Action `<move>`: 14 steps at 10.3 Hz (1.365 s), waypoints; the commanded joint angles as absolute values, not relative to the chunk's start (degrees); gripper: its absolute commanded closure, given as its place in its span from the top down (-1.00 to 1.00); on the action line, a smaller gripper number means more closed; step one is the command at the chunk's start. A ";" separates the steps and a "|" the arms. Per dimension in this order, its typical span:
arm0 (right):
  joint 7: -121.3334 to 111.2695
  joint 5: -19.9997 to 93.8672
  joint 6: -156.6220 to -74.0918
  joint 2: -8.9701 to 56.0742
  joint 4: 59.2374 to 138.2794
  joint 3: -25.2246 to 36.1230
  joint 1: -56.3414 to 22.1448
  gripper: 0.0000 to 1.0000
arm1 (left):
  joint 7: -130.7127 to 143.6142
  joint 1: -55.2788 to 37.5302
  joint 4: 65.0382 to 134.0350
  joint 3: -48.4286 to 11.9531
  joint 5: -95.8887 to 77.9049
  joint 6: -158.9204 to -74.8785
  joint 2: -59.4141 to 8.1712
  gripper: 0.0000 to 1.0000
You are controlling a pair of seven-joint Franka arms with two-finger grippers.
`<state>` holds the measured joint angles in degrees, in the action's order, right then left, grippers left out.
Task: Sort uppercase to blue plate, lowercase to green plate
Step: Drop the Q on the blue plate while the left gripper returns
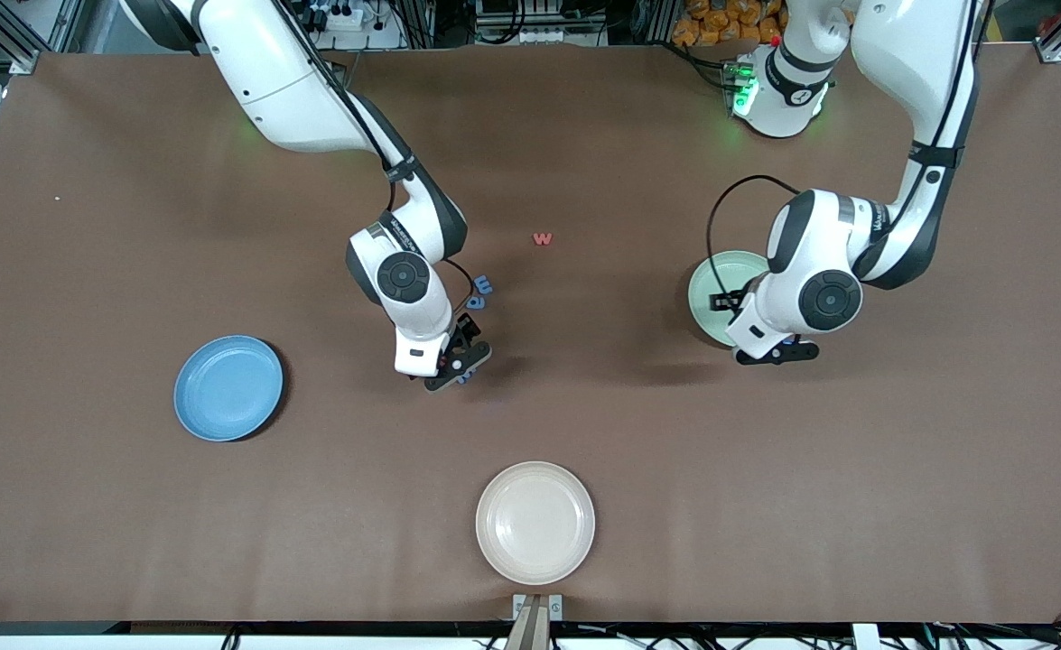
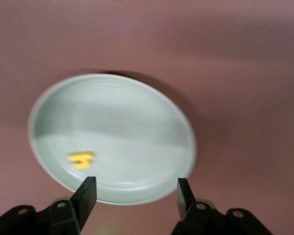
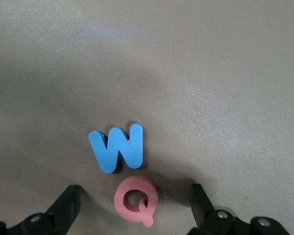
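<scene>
Green plate [image 1: 720,291]: toward left arm's end of surface, yellow h [image 2: 81,159] inside near rim.
Left gripper [image 2: 135,192]: over plate edge, fingers parted, empty.
Right gripper [image 3: 135,201]: fingers wide, low over red Q [image 3: 136,199], near blue W [image 3: 118,148]; bare surface [image 1: 765,496] around.

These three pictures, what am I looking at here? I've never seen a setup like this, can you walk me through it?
Two white robot arms work at a brown table, sorting toy letters onto plates. The big picture looks down from across the table. The other two come from cameras on the arms' wrists.

The left claw hangs open and empty over the green plate, where a yellow letter lies. The right claw is open over a blue W and a red Q, holding nothing.

On the table, a small red w lies near the middle, with two blue letters beside the right arm. The blue plate sits toward that arm's end, and a cream plate sits nearest the camera.
</scene>
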<state>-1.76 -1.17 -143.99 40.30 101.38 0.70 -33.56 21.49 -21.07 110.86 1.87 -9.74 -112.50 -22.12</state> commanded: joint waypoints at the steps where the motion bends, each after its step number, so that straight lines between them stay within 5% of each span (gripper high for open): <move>1: -1.58 -1.14 -143.26 40.78 100.28 0.97 -33.93 -0.09 | 28.00 -24.07 106.54 2.11 -15.28 -111.79 -24.33 0.49; 2: -1.50 -1.14 -143.26 40.78 100.37 0.97 -33.84 -0.99 | 32.04 -25.30 104.35 2.11 -15.29 -111.97 -25.65 0.49; 9: -2.11 -1.14 -141.86 38.51 100.20 1.32 -32.00 -1.00 | 48.93 -34.62 93.35 2.11 -15.73 -113.03 -35.49 0.54; 14: -2.55 -2.11 -131.51 31.57 99.23 1.76 -20.42 -1.00 | 54.48 -39.72 88.77 2.98 -15.73 -113.03 -38.93 0.54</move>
<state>-2.21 -1.21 -135.10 34.81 98.71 2.35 -24.05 52.26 -37.62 90.63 1.72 -14.46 -113.63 -37.90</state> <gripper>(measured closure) 0.643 0.225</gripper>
